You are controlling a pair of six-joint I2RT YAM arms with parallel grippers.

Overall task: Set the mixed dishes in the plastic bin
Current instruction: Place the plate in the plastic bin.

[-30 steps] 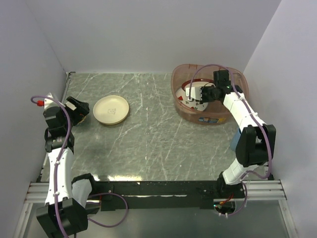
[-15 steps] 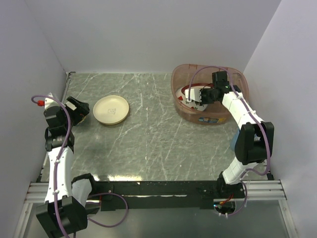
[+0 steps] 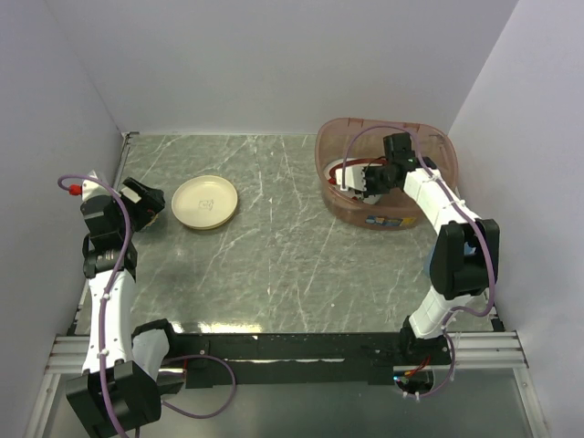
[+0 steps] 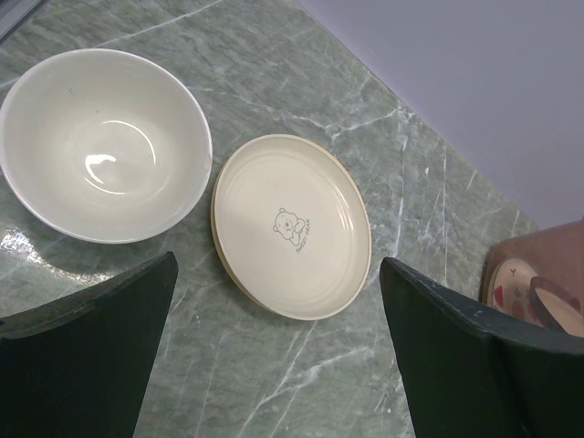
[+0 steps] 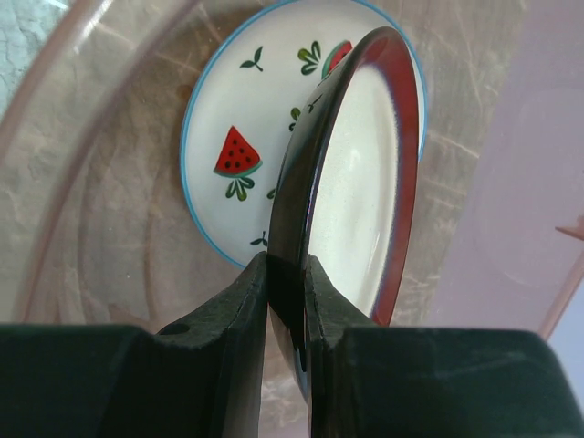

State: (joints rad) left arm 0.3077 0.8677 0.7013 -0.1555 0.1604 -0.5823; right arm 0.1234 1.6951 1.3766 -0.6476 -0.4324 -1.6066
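So the bin [image 3: 321, 151] is sitting at the far right corner of the table [image 3: 292, 265], and the right gripper [image 3: 370, 178] is reaching down inside it. In the right wrist view the gripper [image 5: 286, 265] has its fingers [image 5: 233, 310] squeezed narrow on the rim of the red bowl [image 5: 360, 182], one finger on each side of the edge. The bowl is tipped up on its side, so you look along the rim, with the dark red outside and the pale inside both showing. Right behind it, flat on the bottom of the bin [image 5: 91, 73], lies the white plate [image 5: 228, 137] with the blue edge and little watermelon slices on it. Can't tell if the bowl is touching the plate or hanging just above it.

Over on the other side, the left gripper [image 3: 146, 205] hangs near the left edge of the table with its jaws spread wide and nothing between them [image 4: 278, 265]. Below it are the cream bowl [image 4: 100, 146], upright, and the yellow plate [image 4: 292, 224] with a tiny bear drawn in the middle. Those two sit just beside each other, the plate [image 3: 205, 201] on the side toward the middle of the table, well apart from the bin.
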